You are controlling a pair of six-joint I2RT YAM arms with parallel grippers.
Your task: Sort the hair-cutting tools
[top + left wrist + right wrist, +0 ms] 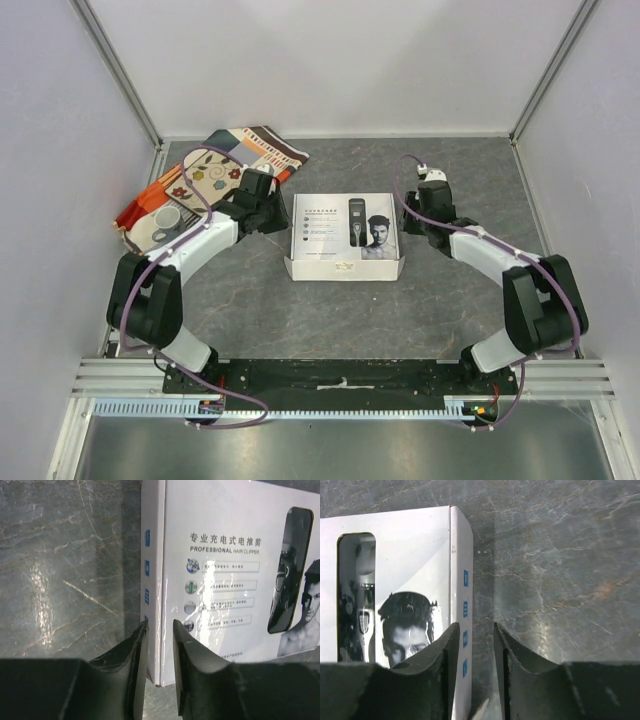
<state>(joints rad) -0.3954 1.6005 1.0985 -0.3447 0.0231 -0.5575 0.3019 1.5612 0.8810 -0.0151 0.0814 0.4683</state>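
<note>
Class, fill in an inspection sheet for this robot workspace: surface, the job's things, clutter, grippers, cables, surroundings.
Surface: grey marbled table, glare patches in the wrist views.
Job's things: no loose hair-cutting tools seen; a clipper shows on the lid of the closed white box at the centre, seen through a window.
Clutter: patterned cloth at the back left, with a white cup on it.
Grippers: left gripper open a little at the box's left edge; right gripper open a little just off its right edge; neither holds anything.
Cables: purple cable along each arm, looping free near the wrists.
Surroundings: plain white walls, metal frame posts.
</note>
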